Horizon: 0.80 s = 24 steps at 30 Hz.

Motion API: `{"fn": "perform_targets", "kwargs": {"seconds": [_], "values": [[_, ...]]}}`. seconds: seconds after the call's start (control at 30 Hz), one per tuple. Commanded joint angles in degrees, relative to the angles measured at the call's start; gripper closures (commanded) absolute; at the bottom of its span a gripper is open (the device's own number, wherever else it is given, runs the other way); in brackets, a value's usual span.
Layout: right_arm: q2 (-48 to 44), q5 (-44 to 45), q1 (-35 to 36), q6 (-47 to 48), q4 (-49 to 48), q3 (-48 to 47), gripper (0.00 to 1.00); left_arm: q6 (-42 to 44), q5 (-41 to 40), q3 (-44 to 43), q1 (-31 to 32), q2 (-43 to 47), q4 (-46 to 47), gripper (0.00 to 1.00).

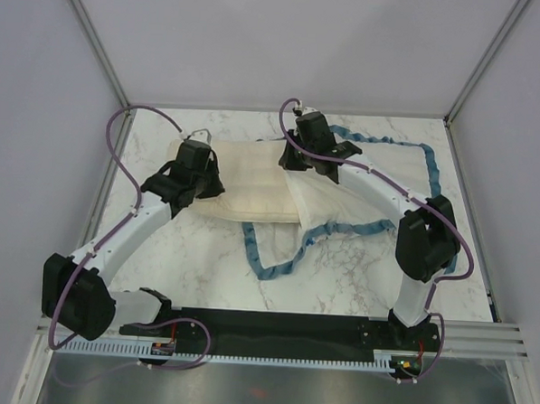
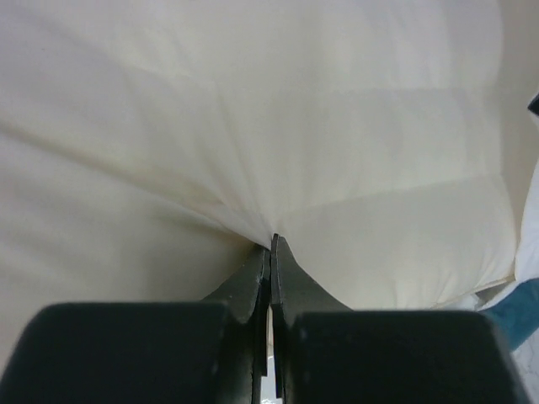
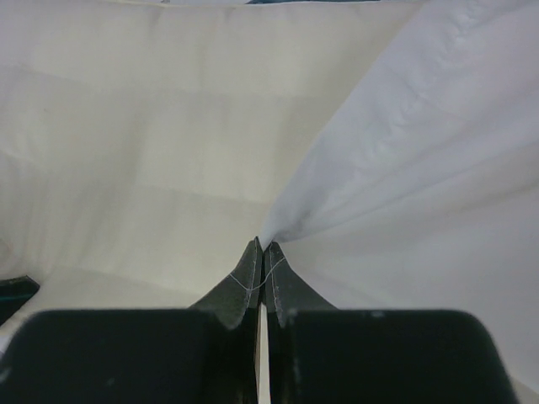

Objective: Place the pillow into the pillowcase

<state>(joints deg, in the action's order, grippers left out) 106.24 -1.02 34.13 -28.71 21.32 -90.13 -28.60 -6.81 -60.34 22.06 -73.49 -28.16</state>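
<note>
on the table (image 1: pixel 203 262) the pillowcase (image 1: pixel 328 212) lies at the right, touching the pillow (image 1: pixel 253 187) in the middle. my right claw (image 3: pixel 261 246) pinches its white cloth, i think to lift the opening. my left claw (image 2: pixel 270 244) pinches the pillow's left end to push it in.

Bright, even, diffuse light; soft shadows, slightly blurred wrist close-ups.

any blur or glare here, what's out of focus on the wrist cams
Top external: even, soft light, no glare on the table, everything sharp. Left wrist: faint shadows in the folds of the pillow pinched by the left gripper. Right wrist: pillowcase cloth near the right gripper slightly blurred.
</note>
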Motion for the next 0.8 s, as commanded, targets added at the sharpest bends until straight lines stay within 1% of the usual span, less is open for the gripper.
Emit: {"fn": "perform_targets", "kwargs": {"seconds": [0.0,0.03,0.07,0.1,0.2,0.23,0.27,0.33,0.37,0.4,0.43,0.5,0.53,0.57,0.6,0.63,0.7,0.73,0.77], "values": [[-2.8,0.6,0.2,1.2,0.1,1.5,0.98,-2.9,1.7,3.5,4.1,3.5,2.1,0.98],[-3.4,0.6,0.2,1.2,0.1,3.6,0.98,-3.7,0.3,5.9,6.3,3.9,2.2,0.98],[-3.8,0.3,0.3,1.3,-0.3,4.7,0.98,-4.4,-3.0,7.0,7.2,4.3,2.4,0.98],[-4.1,0.0,0.3,1.2,-0.6,5.7,0.98,-5.0,-4.0,8.1,7.9,4.4,3.3,0.98],[-5.1,-0.3,0.7,1.0,-1.5,8.5,0.98,-7.4,-4.7,11.6,10.5,3.4,5.7,0.98],[-5.2,-0.4,0.8,1.0,-1.6,8.7,0.97,-8.6,-5.0,12.2,11.7,3.1,7.8,0.98],[-5.2,-0.7,1.0,1.0,-1.5,8.7,0.98,-9.2,-6.6,12.5,14.5,2.8,8.9,0.98],[-5.5,-0.9,1.6,1.2,-1.5,8.6,0.97,-10.3,-9.0,11.9,17.7,2.0,10.7,0.98],[-5.9,-1.2,1.8,1.2,-1.5,8.6,0.97,-10.3,-10.7,10.6,20.8,1.8,11.0,0.98],[-6.0,-1.4,2.1,1.4,-1.5,8.7,0.97,-9.8,-11.1,9.7,22.0,0.9,11.2,0.98],[-6.5,-1.4,2.1,1.5,-1.2,8.9,0.96,-9.2,-10.6,8.1,24.0,0.2,11.9,0.98],[-7.4,0.7,2.1,2.9,-0.4,9.6,0.93,-7.3,-8.6,6.6,24.8,-2.1,11.7,0.98],[-7.9,2.2,1.9,4.0,0.8,9.9,0.91,-6.7,-6.3,6.0,25.0,-2.4,11.6,0.95],[-8.3,4.0,1.2,4.3,1.2,10.3,0.85,-6.1,-5.2,6.2,25.1,-2.5,11.5,0.92],[-9.4,4.4,0.7,4.6,1.4,11.5,0.82,-5.2,-4.7,7.2,25.2,-1.6,11.5,0.88],[-10.0,4.7,0.1,5.0,1.6,12.1,0.80,-5.0,-6.0,7.8,25.2,-0.8,10.6,0.67],[-11.6,6.8,-2.0,6.1,1.9,13.6,0.74,-5.3,-8.6,8.9,25.0,1.4,9.0,0.43],[-12.0,7.9,-2.4,6.6,2.4,13.8,0.72,-5.2,-10.7,8.7,24.8,3.4,6.6,0.24],[-12.3,9.0,-3.0,7.6,2.8,13.9,0.65,-5.0,-11.2,8.4,24.4,4.2,5.2,0.18]]}}
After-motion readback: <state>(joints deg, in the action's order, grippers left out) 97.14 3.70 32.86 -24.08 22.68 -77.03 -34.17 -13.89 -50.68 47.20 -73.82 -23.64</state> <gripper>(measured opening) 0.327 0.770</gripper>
